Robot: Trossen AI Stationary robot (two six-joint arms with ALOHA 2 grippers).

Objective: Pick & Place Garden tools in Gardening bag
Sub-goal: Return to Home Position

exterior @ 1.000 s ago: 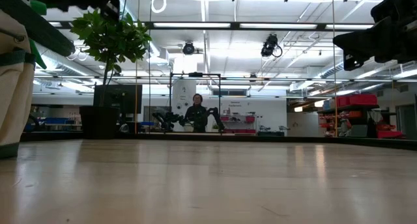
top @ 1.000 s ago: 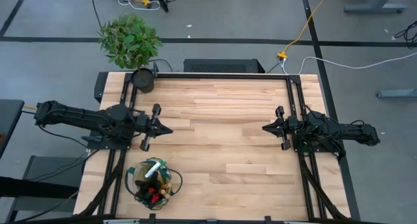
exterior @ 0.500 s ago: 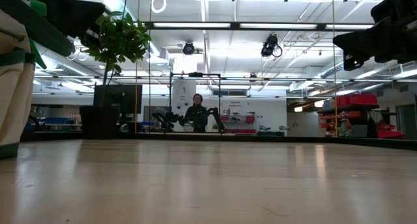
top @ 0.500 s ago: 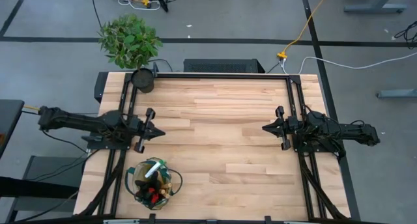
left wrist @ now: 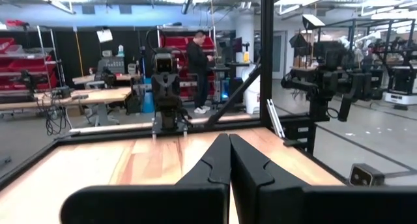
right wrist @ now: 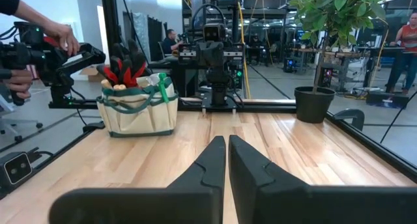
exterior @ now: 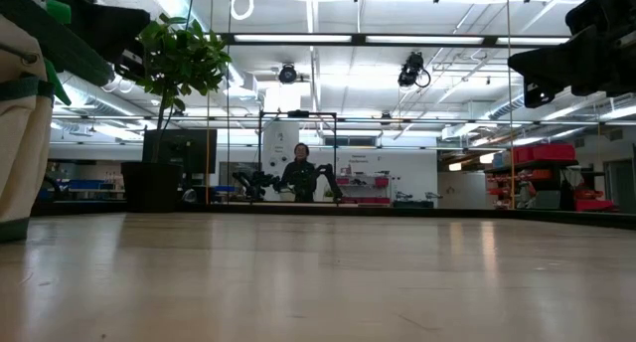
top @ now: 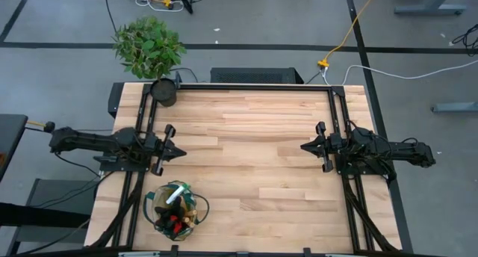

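The beige gardening bag with green trim (top: 176, 208) stands on its base at the table's near left; it also shows in the right wrist view (right wrist: 137, 107) and at the low view's left edge (exterior: 22, 123). The garden tools stick out of it: a black glove with red cuff (right wrist: 127, 66), the spray bottle's white nozzle (top: 175, 194), and light wooden handles. My left gripper (top: 180, 150) is shut and empty above the table's left side, on the far side of the bag. My right gripper (top: 304, 147) is shut and empty at the table's right side.
A black pot (top: 163, 92) stands at the table's far left corner, and a leafy plant (top: 148, 46) shows beyond it. A person's hands (right wrist: 39, 38) show off the table's left side in the right wrist view. Bare wooden table (top: 254, 160) lies between the grippers.
My left gripper has drawn back toward the table's left edge, staying shut and sinking a little. The bag and my right gripper have kept still.
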